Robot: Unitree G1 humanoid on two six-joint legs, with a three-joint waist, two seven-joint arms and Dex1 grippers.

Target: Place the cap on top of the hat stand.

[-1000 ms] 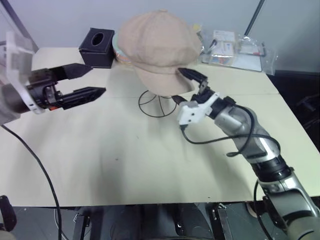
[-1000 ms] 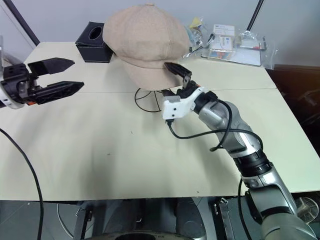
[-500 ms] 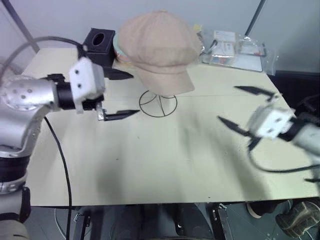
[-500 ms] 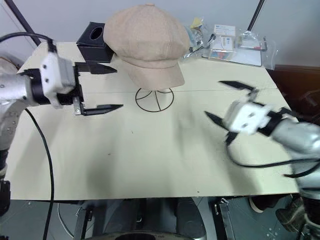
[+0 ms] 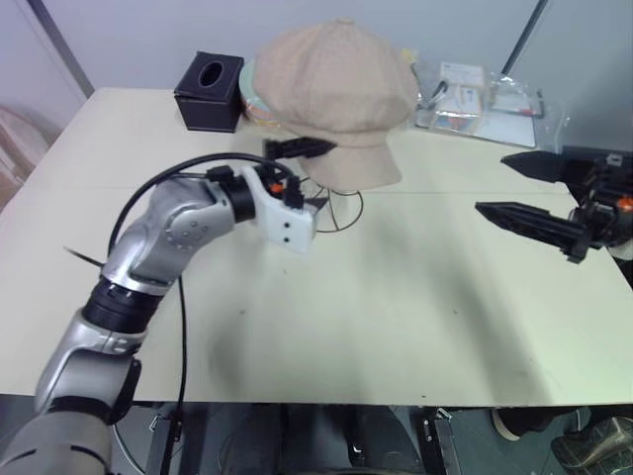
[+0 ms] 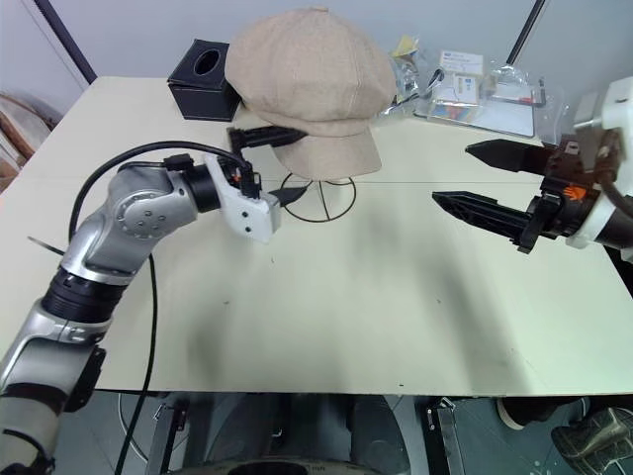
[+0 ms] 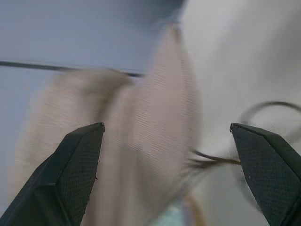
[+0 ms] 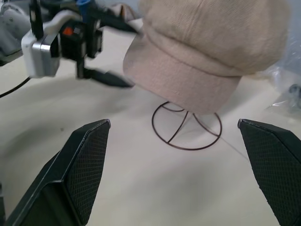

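both arms swapped roles in the last second: my right gripper (image 6: 495, 185), which was tucked under the cap's brim, has pulled out to the right side of the table and hangs there wide open, holding nothing. my left gripper (image 5: 303, 176), which was waiting out on the left, has swung in against the near-left edge of the cap, jaws spread wide, one finger along the crown's lower edge and one below near the stem; nothing clamped, can't tell if it touches the fabric.

cap (image 6: 309, 79) sits on top of the hat stand (image 6: 316, 197), crown draped over the frame, brim pointing near-right, ring base showing underneath on the table. i'd judge the placing itself done; the left hand looks set for a nudge or straighten, and a push could tip the light wire stand.

surface: pale cream table (image 6: 326, 307), bare in the near half. far left a black tissue box (image 6: 206, 67); far right clear plastic bags of packets (image 6: 475, 84). grey wall behind.
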